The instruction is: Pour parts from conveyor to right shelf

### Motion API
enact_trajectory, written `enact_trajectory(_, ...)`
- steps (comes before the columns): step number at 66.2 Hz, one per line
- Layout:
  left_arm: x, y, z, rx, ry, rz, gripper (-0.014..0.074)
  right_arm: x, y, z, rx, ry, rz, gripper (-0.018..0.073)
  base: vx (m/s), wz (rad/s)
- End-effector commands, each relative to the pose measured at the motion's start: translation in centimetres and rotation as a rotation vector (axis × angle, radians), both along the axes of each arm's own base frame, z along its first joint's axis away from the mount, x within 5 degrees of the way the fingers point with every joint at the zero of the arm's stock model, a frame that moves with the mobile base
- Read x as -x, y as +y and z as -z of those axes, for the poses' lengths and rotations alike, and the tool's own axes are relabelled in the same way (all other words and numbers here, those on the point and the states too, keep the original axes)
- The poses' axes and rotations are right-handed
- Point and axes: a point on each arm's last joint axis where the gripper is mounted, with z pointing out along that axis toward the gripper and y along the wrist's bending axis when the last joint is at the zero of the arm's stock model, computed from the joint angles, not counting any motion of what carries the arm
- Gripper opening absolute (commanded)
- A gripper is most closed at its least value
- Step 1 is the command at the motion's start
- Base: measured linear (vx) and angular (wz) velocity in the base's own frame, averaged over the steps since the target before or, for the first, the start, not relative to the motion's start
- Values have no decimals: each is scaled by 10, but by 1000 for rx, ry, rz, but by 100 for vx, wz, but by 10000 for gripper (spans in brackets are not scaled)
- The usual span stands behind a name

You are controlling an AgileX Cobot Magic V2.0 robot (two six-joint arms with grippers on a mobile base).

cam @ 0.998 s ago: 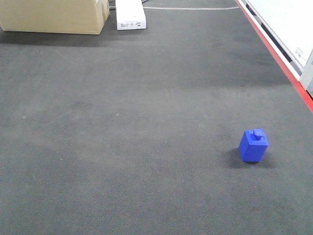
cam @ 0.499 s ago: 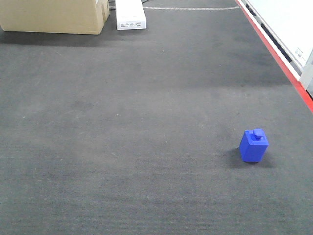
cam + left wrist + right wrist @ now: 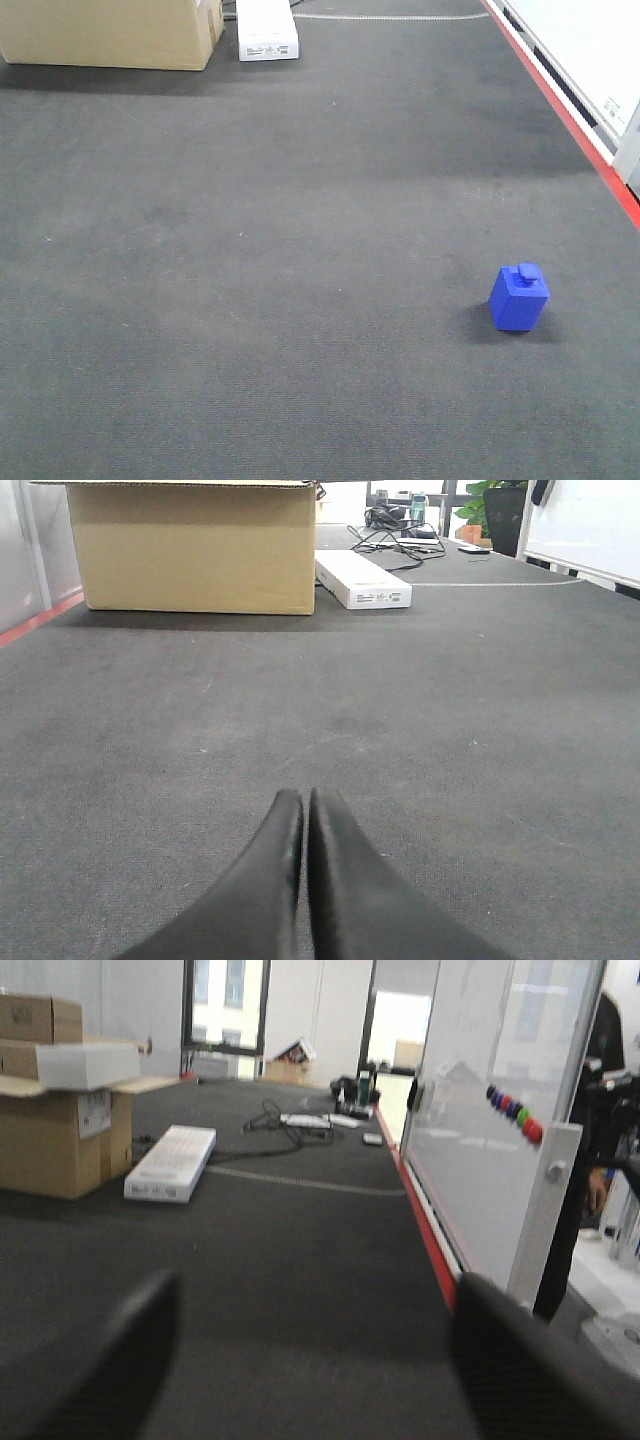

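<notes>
One part, a small bright blue block (image 3: 519, 297) with a round knob on top, stands upright on the dark grey conveyor (image 3: 280, 250) at the right, near the red edge stripe (image 3: 570, 118). No gripper shows in the front view. In the left wrist view my left gripper (image 3: 304, 802) is shut, fingers pressed together over bare conveyor (image 3: 330, 700). In the right wrist view my right gripper (image 3: 315, 1305) is open wide, with only conveyor (image 3: 290, 1260) between its fingers; the block does not show there. The right shelf is out of view.
A cardboard box (image 3: 110, 32) and a flat white box (image 3: 267, 30) sit at the conveyor's far end; both show again in the left wrist view, box (image 3: 195, 545) and white box (image 3: 362, 580). A whiteboard (image 3: 490, 1120) stands along the right edge. Cables (image 3: 300, 1125) lie further back.
</notes>
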Motion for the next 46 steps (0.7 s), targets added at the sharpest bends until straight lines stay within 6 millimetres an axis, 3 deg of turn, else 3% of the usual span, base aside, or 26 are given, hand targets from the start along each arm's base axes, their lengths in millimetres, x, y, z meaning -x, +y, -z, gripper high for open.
enact_trajectory(1, -1, -1, -13, 18, -81, 8, -6, -8, 1, -12, 12, -53, -4, 730, 0, 0)
enact_trajectory(13, -1, -1, -13, 18, -81, 8, -6, -19, 2, -14, 12, -81, -12, 712, 0, 0)
enact_trajectory(19, -1, -1, -13, 18, -81, 8, -6, -22, 3, -17, -81, -54, -20, 692, 0, 0)
enact_trajectory(32, -1, -1, -13, 18, -81, 8, -6, -43, 4, -24, -163, 242, -1, 666, 0, 0)
enact_trajectory(46, -1, -1, -13, 18, -81, 8, -6, -88, 6, -31, -118, 591, 27, 648, 0, 0)
